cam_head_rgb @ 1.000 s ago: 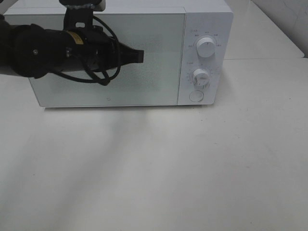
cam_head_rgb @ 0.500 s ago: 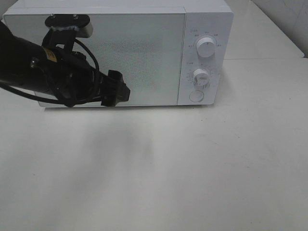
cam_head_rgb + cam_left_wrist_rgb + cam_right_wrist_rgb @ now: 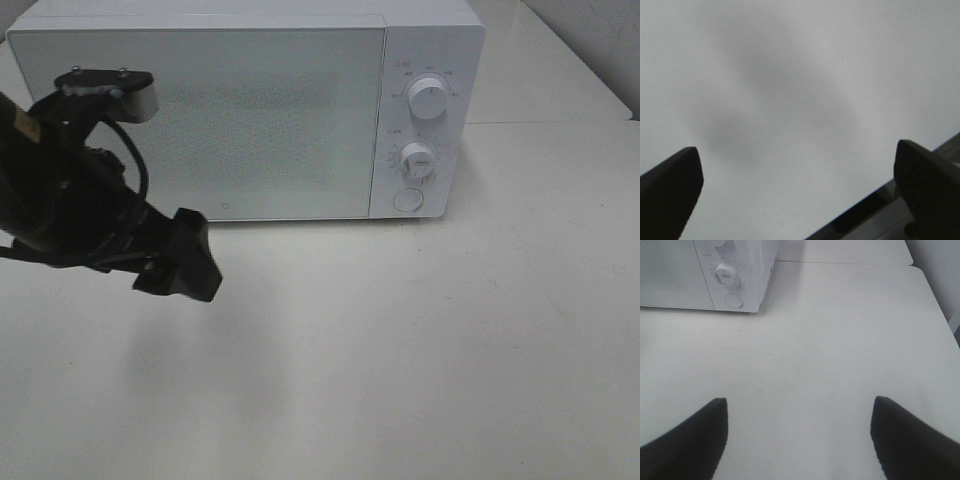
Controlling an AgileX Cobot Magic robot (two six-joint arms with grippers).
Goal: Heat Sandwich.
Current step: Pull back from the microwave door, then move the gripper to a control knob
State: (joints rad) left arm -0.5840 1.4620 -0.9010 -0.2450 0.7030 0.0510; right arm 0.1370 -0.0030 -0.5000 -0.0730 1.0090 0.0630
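The sandwich is out of view in every frame. A white microwave (image 3: pixel 250 110) stands at the back of the table with its frosted door shut. My left gripper (image 3: pixel 185 255) hangs in front of the microwave's lower left corner, a little above the table. In the left wrist view this gripper (image 3: pixel 799 185) is open, with white surface and a dark diagonal edge between its dark fingers (image 3: pixel 670 192). In the right wrist view my right gripper (image 3: pixel 800 437) is open and empty over the table, to the front right of the microwave (image 3: pixel 735 270).
Two round knobs (image 3: pixel 428 98) (image 3: pixel 418 160) and a round button (image 3: pixel 407 200) sit on the microwave's right panel. White table (image 3: pixel 420 350) spreads in front and to the right. A table seam (image 3: pixel 560 122) runs behind on the right.
My left arm has drawn back from the microwave door, down and toward the front left. Its jaws have gone from shut to wide open. The right gripper has not moved.
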